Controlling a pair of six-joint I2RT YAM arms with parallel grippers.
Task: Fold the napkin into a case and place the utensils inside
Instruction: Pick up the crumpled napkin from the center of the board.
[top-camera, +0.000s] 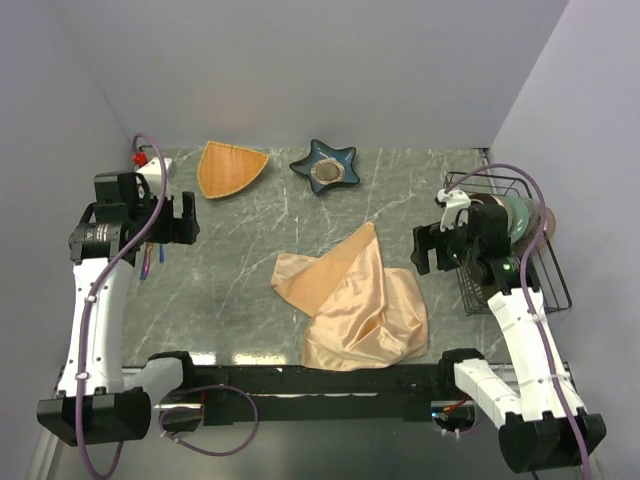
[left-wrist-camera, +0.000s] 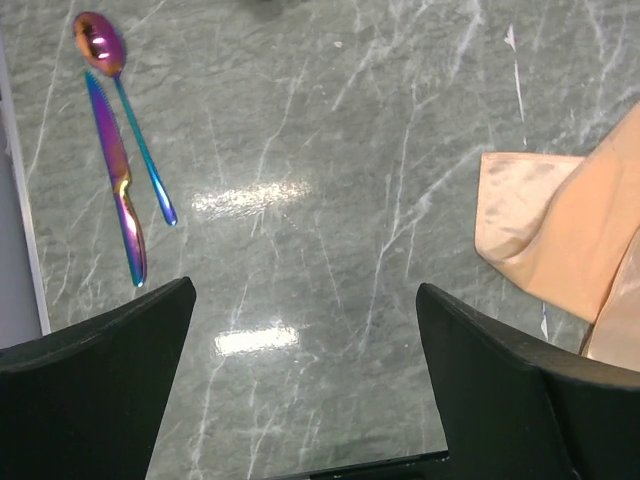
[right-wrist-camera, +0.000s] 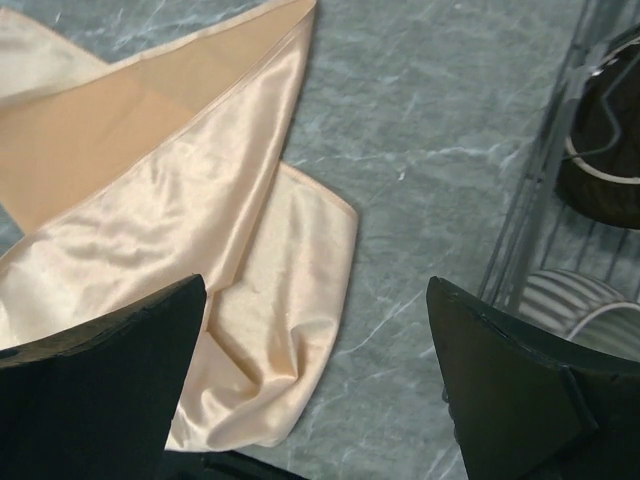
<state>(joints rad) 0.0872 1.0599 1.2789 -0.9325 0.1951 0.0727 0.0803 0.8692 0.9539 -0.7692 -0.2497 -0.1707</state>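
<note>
A shiny peach-orange satin napkin (top-camera: 355, 300) lies loosely crumpled on the grey-green marbled bench (top-camera: 240, 260), in the lower centre of the top view, with one corner pointing toward the upper centre. The left fingers (top-camera: 185, 218) stand wide apart and hold nothing, hovering over bare bench at the left. In their wrist view two iridescent purple-pink metal utensils lie side by side at the upper left, a round-bowled spoon (left-wrist-camera: 98, 42) and a knife (left-wrist-camera: 118, 180), well apart from the cloth at the right edge. The right fingers (top-camera: 425, 250) also stand spread and empty, just right of the napkin and beside a black wire rack (top-camera: 555, 290). An orange fan-shaped dish (top-camera: 230, 167) and a dark blue star-shaped dish (top-camera: 325, 167) sit along the far edge.
</note>
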